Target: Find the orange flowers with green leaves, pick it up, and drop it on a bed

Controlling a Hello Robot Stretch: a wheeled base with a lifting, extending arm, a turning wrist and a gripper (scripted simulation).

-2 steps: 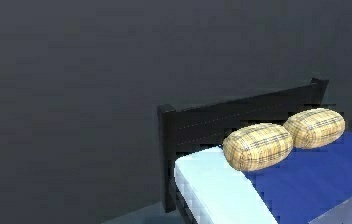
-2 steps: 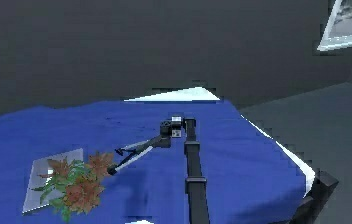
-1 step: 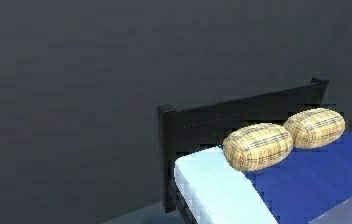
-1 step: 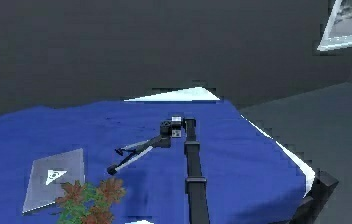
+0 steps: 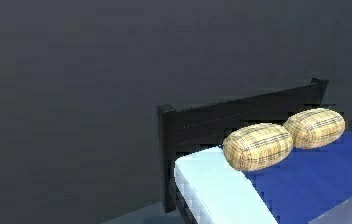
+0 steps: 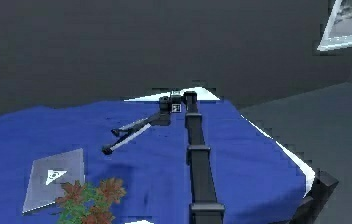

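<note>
**Item: bed drop, state at this moment**

- **Bed** [image 6: 246,150]: blue cover [image 6: 24,135] over the top. In the forward view a dark headboard [image 5: 212,116], a white sheet [image 5: 216,190] along one edge and two plaid pillows [image 5: 257,146] at the head end.
- **Flowers** [image 6: 90,201]: an orange-red cluster with green leaves. It lies on the blue cover, close to the bed's near edge at the arm side view's lower left.
- **Grey flat slab** [image 6: 54,180]: lies on the cover just beside the flowers. Contact between the two cannot be told.
- **Arm** [image 6: 197,150]: a dark bar reaching out across the bed from its near edge toward its far edge.
- **End effector** [image 6: 112,149]: sits over the middle of the bed, apart from the flowers. Only bare blue cover lies behind its tip, so it holds nothing. The set of its fingers cannot be told.
- **Framed picture** [image 6: 346,25]: on the wall, at the arm side view's upper right.

**Progress (judged):** finding, lifting and dropping look complete, since the flowers rest on a bed and nothing hangs from the end effector. Little seems left beyond drawing the arm clear.
</note>
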